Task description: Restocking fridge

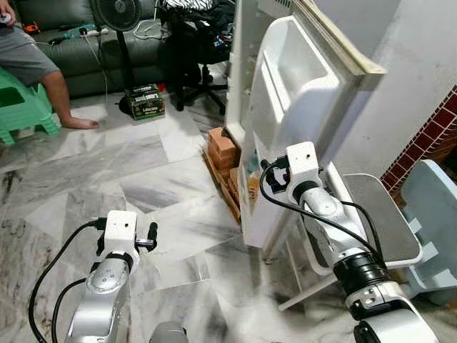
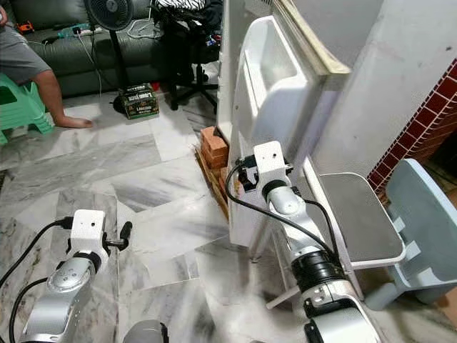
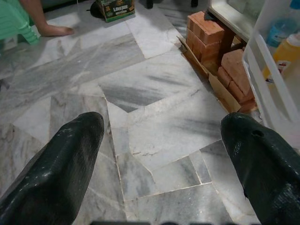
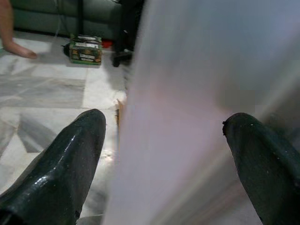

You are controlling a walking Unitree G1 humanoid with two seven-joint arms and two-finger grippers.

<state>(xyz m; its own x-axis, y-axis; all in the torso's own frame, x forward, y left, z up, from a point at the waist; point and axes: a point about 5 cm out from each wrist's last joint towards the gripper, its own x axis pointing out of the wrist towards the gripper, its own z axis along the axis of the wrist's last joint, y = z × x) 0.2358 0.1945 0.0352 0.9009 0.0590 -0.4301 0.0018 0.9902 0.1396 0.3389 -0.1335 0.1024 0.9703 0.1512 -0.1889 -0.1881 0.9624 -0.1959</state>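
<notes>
Two spread right gripper (image 4: 164,154) fingers astride fridge door (image 4: 197,93) edge — floor (image 3: 154,108) open

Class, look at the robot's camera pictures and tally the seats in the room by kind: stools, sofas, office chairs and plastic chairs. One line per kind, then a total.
Green stool: 1
Sofa: 1
Office chair: 1
Blue plastic chair: 1
Total: 4
</notes>
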